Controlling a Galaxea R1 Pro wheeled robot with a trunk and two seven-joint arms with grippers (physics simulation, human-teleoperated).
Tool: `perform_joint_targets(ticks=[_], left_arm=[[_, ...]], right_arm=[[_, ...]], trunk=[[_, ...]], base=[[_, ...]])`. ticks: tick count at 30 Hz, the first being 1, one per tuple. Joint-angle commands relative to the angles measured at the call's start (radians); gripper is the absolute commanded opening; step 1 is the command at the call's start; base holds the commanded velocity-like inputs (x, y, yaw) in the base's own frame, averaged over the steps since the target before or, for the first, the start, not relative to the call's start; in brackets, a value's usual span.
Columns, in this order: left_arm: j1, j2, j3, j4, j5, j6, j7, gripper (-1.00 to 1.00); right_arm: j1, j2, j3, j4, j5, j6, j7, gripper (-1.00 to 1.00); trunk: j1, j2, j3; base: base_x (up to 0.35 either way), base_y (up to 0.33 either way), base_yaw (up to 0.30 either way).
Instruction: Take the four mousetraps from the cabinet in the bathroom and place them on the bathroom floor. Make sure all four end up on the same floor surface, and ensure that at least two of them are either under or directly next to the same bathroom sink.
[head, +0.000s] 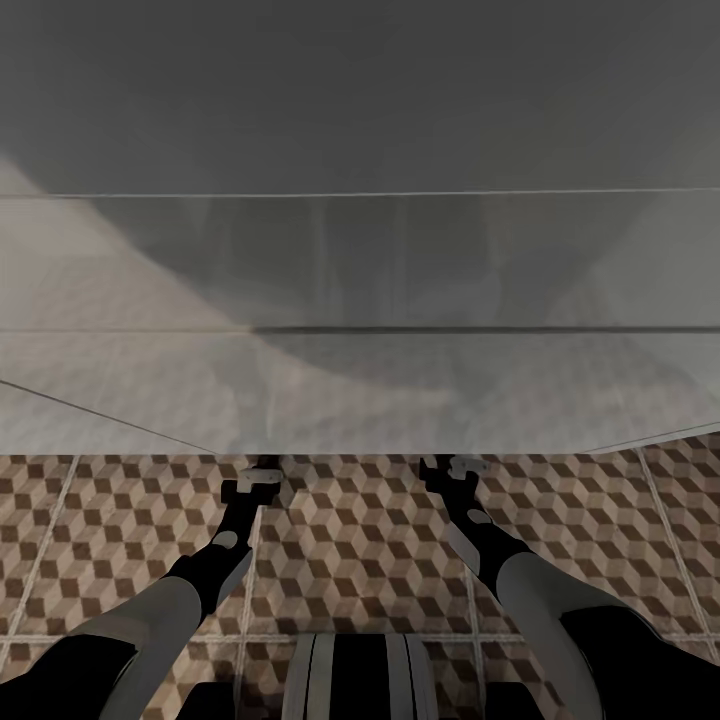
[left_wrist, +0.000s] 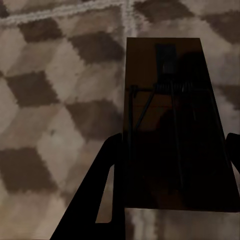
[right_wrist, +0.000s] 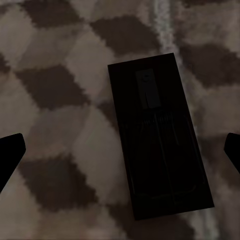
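Two mousetraps show, both dark in shadow. In the left wrist view one mousetrap (left_wrist: 167, 85) sits lengthwise between my left gripper's (left_wrist: 175, 142) black fingers (left_wrist: 107, 190), which press against its two long sides just above the cube-patterned bathroom floor (left_wrist: 55, 100). The other mousetrap (right_wrist: 155, 135) lies flat on the tiles, and my right gripper (right_wrist: 122, 150) stands open well clear of it on both sides. In the head view the left gripper (head: 262, 478) and right gripper (head: 452, 465) reach to the foot of a wide white-grey body (head: 360, 390). The cabinet is out of view.
The white-grey body spans the whole width ahead and overhangs the floor (head: 360, 560) where both grippers are; I cannot tell whether it is the sink's vanity. Patterned tiles stretch left and right of the arms. My own base (head: 360, 680) is at the near edge.
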Motion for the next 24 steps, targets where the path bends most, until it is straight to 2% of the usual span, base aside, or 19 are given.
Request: perform_joint_targets(ticks=[1,4,12,24], left_arm=[[-0.001,0.0,-0.007,0.001,-0.006,-0.001,0.011,-1.0],[-0.001,0.0,-0.007,0.004,-0.005,0.002,0.01,-1.0],[-0.001,0.0,-0.007,0.011,-0.006,0.068,0.009,-1.0],[-0.001,0.0,-0.007,0.012,-0.006,0.079,0.009,-1.0]], right_arm=[[-0.001,0.0,0.009,0.001,-0.009,-0.003,-0.005,1.0],[-0.001,-0.001,0.009,0.001,-0.009,-0.003,-0.005,1.0],[-0.001,-0.001,0.009,0.001,-0.008,-0.003,-0.005,1.0],[-0.001,-0.001,0.009,0.001,-0.007,-0.004,-0.005,1.0]], trunk=[[0.0,0.0,0.0],[0.0,0.0,0.0],[0.0,0.0,0.0],[0.0,0.0,0.0]], base=[[0.0,0.0,0.0],[0.0,0.0,0.0],[0.0,0.0,0.0],[0.0,0.0,0.0]])
